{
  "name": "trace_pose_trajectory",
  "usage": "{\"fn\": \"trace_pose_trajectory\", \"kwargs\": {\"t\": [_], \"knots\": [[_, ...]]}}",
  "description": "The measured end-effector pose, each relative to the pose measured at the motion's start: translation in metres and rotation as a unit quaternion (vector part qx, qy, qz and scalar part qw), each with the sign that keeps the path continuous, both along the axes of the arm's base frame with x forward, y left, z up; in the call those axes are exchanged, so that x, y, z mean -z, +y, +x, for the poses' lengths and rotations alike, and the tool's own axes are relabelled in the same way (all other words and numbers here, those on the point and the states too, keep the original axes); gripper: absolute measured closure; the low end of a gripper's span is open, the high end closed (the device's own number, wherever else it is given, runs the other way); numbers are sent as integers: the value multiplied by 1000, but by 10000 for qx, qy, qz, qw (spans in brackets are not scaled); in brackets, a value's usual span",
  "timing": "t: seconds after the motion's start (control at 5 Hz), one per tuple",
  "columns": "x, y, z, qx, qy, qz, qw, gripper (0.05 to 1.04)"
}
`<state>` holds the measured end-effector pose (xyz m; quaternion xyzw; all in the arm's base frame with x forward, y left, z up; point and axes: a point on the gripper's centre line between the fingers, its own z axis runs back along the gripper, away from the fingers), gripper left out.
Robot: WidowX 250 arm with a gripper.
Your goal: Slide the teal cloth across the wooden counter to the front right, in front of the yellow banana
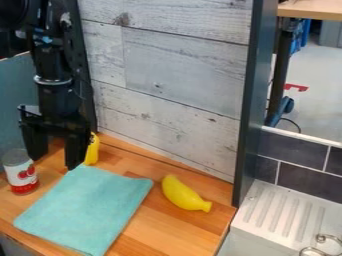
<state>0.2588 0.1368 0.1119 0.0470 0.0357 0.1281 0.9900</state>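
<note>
I am hanging my black hand [55, 161], its two fingers standing apart with nothing between them, over the far-left side of a turquoise cloth [83, 210] spreading flat across the wooden surface [177, 232]. I cannot tell whether the fingertip nearer the cloth's far corner is touching it. A can with a red-and-white label [20, 172] is standing left of the cloth, while a yellow bottle [92, 150] is standing just beyond that far corner, partly behind my hand. A yellow toy banana [182, 194] is lying right of the cloth. Working well here is depending, I judge, on sparing the can and bottle a sideways knock, staying level, and pressing only lightly wherever a fingertip is meeting the soft fabric, since dragging would be wrinkling it.
</note>
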Motion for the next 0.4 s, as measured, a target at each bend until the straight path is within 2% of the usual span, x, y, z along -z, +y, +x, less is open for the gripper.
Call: {"fn": "trace_pose_trajectory", "kwargs": {"t": [0.2,0.4], "knots": [[7,-1,-2,5,116,-61,9999,81],[17,2,14,238,-223,-35,9995,81]]}}
